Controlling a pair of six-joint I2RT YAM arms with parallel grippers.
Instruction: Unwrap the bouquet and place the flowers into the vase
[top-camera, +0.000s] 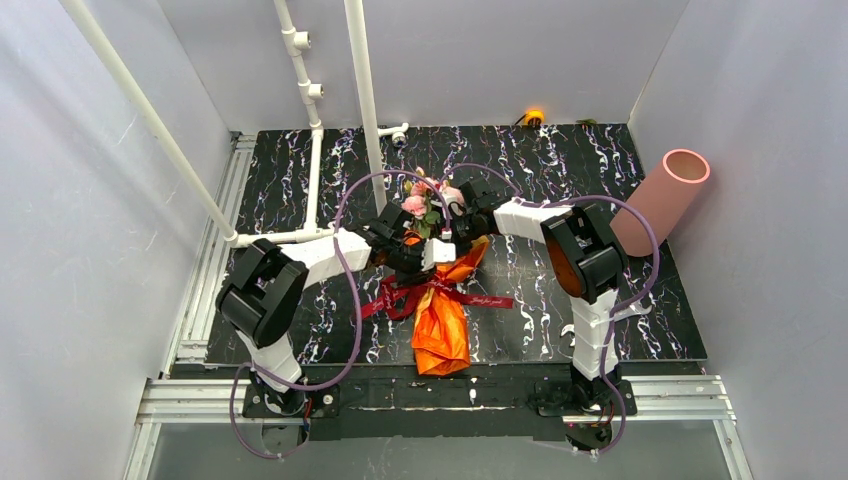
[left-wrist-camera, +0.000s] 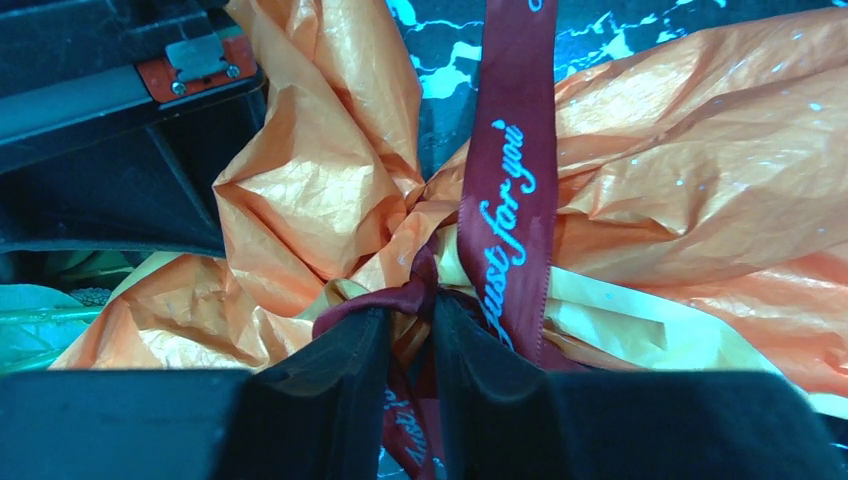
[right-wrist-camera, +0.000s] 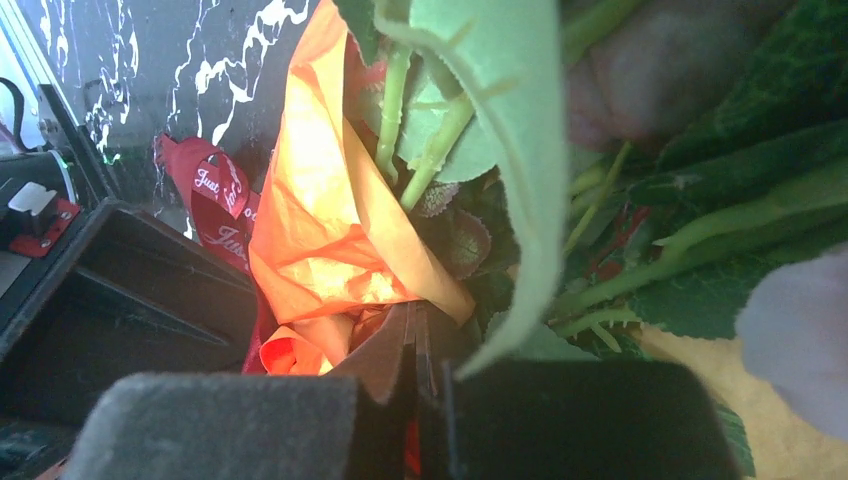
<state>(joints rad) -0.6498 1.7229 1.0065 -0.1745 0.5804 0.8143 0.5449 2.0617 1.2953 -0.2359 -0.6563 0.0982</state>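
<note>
Bouquet (top-camera: 440, 320) lies flat on the dark marbled surface (top-camera: 560, 170) between the two arms, bound round its middle by a dark red ribbon (top-camera: 480, 297). Taking the ribbon's knot as the mark, the pink flowers (top-camera: 425, 200) spread on its far side and the orange wrapping paper (right-wrist-camera: 320, 220) tapers off on its near side. The vase (top-camera: 665, 195) stands upright, well apart to the right.

The left tool (left-wrist-camera: 432, 320) sits right at the knot, its fingers slightly apart with a strand of ribbon in the gap and no visible pinch. The right tool (right-wrist-camera: 415, 330) is just beyond the knot on the flower side. Its fingers are pressed together on what looks like a fold of the paper beside the green stems (right-wrist-camera: 440, 130).

The knot looks cinched, so the step in hand appears to be untying. It would likely go best if the left tool takes a loose tail rather than the knot itself. The pull should run low along the surface, away from the knot, while the right tool anchors the bundle. The shiny paper may slip, and a steep pull could drag the stems along.
</note>
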